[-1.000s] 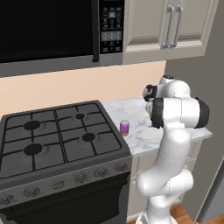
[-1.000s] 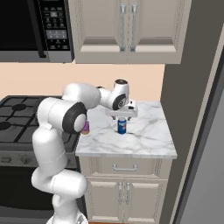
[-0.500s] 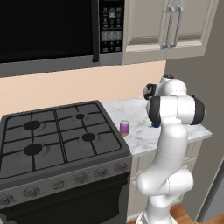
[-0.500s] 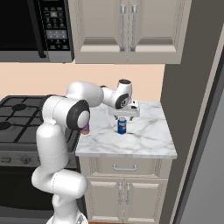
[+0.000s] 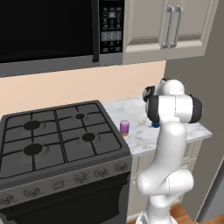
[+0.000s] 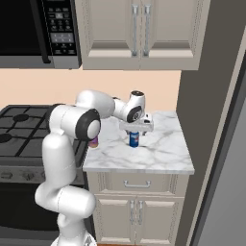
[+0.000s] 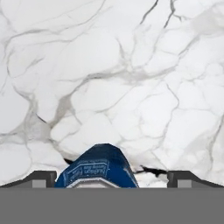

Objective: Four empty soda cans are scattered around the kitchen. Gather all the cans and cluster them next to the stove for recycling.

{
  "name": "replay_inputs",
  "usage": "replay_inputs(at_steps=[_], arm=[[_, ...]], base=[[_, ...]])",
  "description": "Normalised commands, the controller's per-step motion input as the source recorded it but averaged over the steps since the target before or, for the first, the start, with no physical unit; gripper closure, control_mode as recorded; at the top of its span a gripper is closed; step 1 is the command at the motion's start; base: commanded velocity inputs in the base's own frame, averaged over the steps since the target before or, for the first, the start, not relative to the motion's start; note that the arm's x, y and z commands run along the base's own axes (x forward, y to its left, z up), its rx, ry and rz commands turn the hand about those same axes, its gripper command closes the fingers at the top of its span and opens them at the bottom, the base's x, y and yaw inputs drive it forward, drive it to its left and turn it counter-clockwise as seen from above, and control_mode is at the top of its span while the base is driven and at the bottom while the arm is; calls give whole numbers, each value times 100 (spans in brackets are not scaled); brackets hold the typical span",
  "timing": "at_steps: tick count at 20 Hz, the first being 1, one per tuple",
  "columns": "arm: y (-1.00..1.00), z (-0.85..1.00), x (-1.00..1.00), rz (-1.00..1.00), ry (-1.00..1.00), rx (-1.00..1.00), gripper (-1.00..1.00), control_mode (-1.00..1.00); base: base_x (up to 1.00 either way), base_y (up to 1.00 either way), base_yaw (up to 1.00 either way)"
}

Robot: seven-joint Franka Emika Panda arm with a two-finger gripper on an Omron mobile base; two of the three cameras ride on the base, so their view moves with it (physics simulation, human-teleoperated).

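Soda cans are partly gathered, as far as the left base view shows: a purple-pink can (image 5: 124,127) stands upright on the marble counter (image 5: 140,135), just beside the right edge of the stove (image 5: 57,140). That one looks placed. A sliver of the blue can (image 5: 155,124) peeks out behind the robot's white arm, farther along the counter. The stove is matte black with cast grates over four burners and round knobs along its front; the counter is polished white stone with grey veins.

From the right base view, the blue can (image 6: 134,139) stands upright near the middle of the counter, well apart from the stove. The gripper (image 6: 136,128) hangs directly over it, jaws spread wide and holding nothing. Part of the purple-pink can (image 6: 93,142) shows behind the arm's elbow. Two more cans are nowhere on this counter, so I judge the task under halfway.

Seen from the hand view, the blue can (image 7: 99,170) sits between the two dark fingertips (image 7: 41,178), untouched by either. Its body is a smooth, glossy printed cylinder with a pale rim at the top; thin metal, likely easy to dent.
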Motion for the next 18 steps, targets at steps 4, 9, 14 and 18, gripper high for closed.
replay_inputs(at_steps=[4,9,14,18], arm=[[0,-9,-1,0,0,0,-100,-100],[0,0,0,0,1,0,100,-100],[0,0,0,0,1,0,100,-100],[0,0,-8,0,0,0,100,-100]], base=[[0,0,0],[0,0,0],[0,0,0],[0,0,0]])
